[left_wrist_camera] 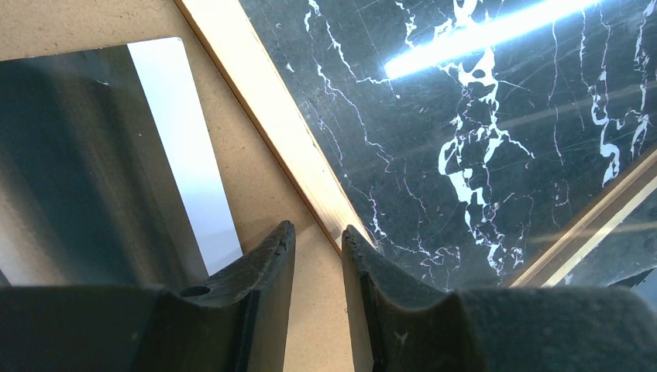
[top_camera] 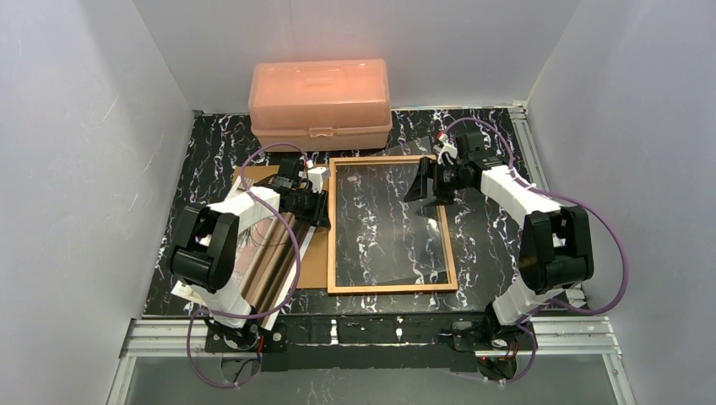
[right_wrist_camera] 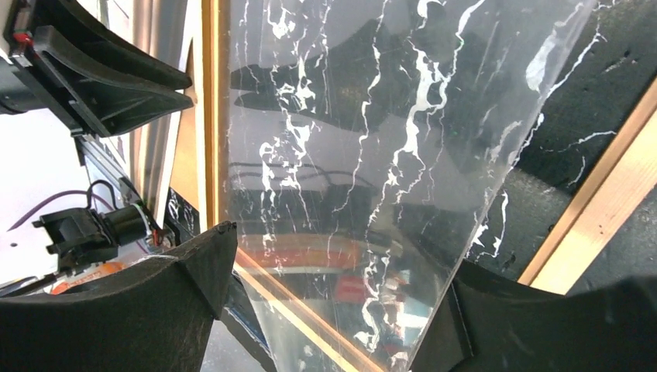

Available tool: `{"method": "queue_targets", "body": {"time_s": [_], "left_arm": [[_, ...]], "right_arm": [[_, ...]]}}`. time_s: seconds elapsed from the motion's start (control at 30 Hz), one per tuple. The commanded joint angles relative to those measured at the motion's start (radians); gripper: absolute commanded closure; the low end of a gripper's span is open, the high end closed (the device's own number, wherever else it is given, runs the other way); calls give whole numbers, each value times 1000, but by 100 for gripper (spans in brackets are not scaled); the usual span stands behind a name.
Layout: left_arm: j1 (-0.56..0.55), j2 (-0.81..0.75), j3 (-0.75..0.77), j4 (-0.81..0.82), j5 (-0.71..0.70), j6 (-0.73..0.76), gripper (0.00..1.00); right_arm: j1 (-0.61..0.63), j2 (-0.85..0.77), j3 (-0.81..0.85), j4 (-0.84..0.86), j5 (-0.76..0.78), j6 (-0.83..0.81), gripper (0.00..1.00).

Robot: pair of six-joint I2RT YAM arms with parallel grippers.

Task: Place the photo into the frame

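Observation:
The frame (top_camera: 393, 288), with a thin orange-brown border, lies flat mid-table; its rail shows in the left wrist view (left_wrist_camera: 271, 124) and the right wrist view (right_wrist_camera: 604, 209). The photo (top_camera: 268, 263), beige-pink with stripes, lies left of it under my left arm, on the brown backing board (top_camera: 317, 266); its glossy surface shows in the left wrist view (left_wrist_camera: 77, 155). My left gripper (top_camera: 322, 211) (left_wrist_camera: 318, 229) is slightly open and empty, low over the board beside the frame's left rail. My right gripper (top_camera: 422, 184) (right_wrist_camera: 345, 248) is wide open around a tilted clear sheet (top_camera: 405, 236) (right_wrist_camera: 349, 155) over the frame.
A pink translucent plastic box (top_camera: 321, 97) stands at the back, just behind the frame. The black marble table (top_camera: 490, 245) is walled by white panels on three sides. A metal rail (top_camera: 380, 333) runs along the near edge by the arm bases.

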Motion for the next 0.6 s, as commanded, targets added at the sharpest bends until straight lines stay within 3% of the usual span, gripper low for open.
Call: {"method": "queue_targets", "body": {"time_s": [0.0, 0.57], "left_arm": [[5, -5, -2, -15, 24, 14, 73], [5, -4, -5, -15, 25, 16, 74]], "right_arm": [[4, 12, 51, -36, 38, -35, 19], [4, 42, 70, -83, 126, -73, 17]]}}
